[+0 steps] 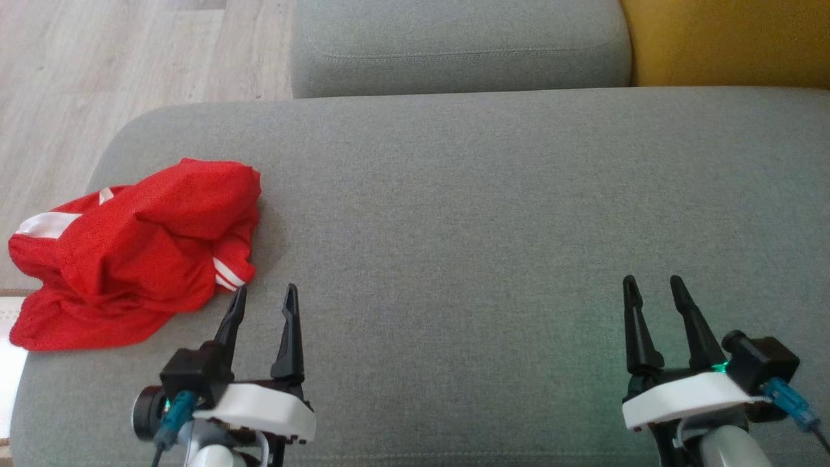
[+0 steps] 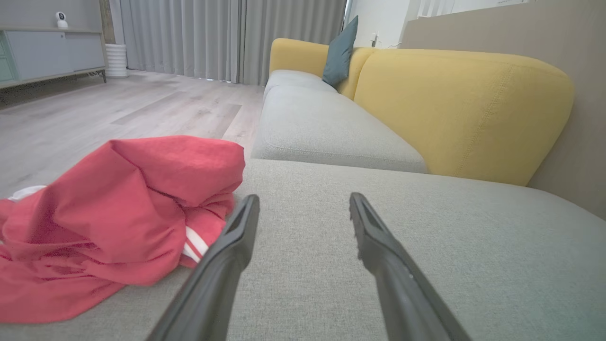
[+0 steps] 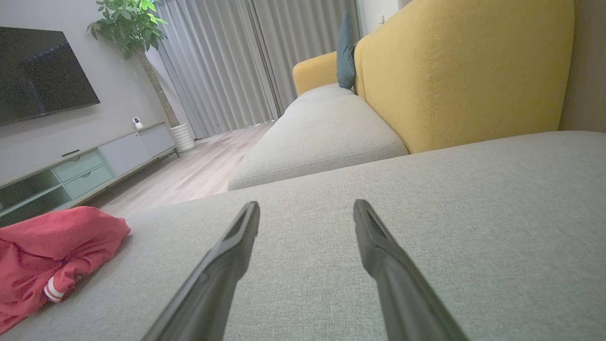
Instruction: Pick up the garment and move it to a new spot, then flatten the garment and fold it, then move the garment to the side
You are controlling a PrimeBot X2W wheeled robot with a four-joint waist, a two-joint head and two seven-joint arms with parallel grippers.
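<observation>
I'm holding my left gripper wide open and empty, garment lying just to its left, right gripper well apart.

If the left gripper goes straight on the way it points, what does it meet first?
Likely the bare cushion just ahead. The garment lies just left of that line, though depth is unclear.

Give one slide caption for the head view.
Crumpled red garment on grey cushion beside open left gripper; right gripper also open.
</observation>
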